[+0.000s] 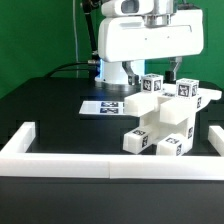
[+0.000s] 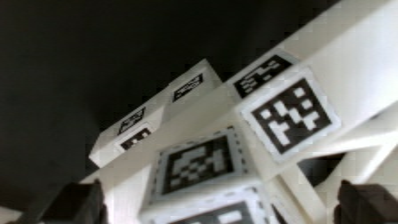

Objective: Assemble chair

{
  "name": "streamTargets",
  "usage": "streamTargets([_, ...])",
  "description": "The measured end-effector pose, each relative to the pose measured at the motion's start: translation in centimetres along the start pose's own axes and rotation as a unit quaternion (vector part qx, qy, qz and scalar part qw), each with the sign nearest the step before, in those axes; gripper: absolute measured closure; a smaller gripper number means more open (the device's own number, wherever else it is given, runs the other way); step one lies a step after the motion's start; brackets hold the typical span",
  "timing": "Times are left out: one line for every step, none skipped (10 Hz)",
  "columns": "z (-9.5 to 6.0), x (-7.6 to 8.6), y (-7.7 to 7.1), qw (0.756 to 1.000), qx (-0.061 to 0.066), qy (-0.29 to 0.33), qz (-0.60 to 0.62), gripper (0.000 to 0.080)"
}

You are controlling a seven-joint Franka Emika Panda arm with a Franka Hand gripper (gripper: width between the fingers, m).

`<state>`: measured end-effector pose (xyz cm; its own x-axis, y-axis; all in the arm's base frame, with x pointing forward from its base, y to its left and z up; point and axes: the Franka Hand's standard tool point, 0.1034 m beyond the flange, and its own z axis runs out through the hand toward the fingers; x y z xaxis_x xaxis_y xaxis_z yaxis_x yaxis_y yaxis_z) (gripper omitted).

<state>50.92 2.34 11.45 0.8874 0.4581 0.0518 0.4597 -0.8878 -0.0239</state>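
The chair (image 1: 165, 120) stands on the table (image 1: 45, 110) inside the border wall (image 1: 60, 160), with the marker board (image 1: 105, 106) behind it toward the exterior view's left.

Exterior view frontal, farther; wrist view close over chair (image 1: 165, 118), shared by both.

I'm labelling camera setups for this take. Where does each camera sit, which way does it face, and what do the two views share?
Exterior view: off the arm, across the black table, facing the chair and marker board; the white robot body fills the back, behind the border wall.
Wrist view: on the wrist, close above the chair's tagged blocks; dark fingertips show at the edge.
Shared: the chair's tagged blocks.
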Motion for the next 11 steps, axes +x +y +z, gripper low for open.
streamTargets([0.0,0.0,0.0,1.0,0.0,0.0,0.009,0.0271])
streamTargets([0.0,-0.01,0.01,1.0,0.0,0.0,0.009,0.0411])
streamTargets([0.0,-0.01,0.02,1.0,0.0,0.0,0.013,0.0514])
streamTargets([0.0,-0.01,0.02,1.0,0.0,0.0,0.022,0.0514])
streamTargets([0.0,-0.01,0.02,1.0,0.0,0.0,0.022,0.0513])
streamTargets([0.0,-0.01,0.02,1.0,0.0,0.0,0.025,0.0513])
streamTargets([0.0,-0.02,0.04,0.995,0.001,0.001,0.105,0.0513])
streamTargets([0.01,0.0,0.03,0.987,0.001,0.001,0.159,0.0513])
streamTargets([0.02,0.03,0.02,0.975,0.001,0.002,0.224,0.0512])
streamTargets([0.02,0.13,0.05,0.96,0.0,0.005,0.281,0.0512])
streamTargets([0.02,0.16,0.04,0.943,0.0,0.006,0.333,0.0512])
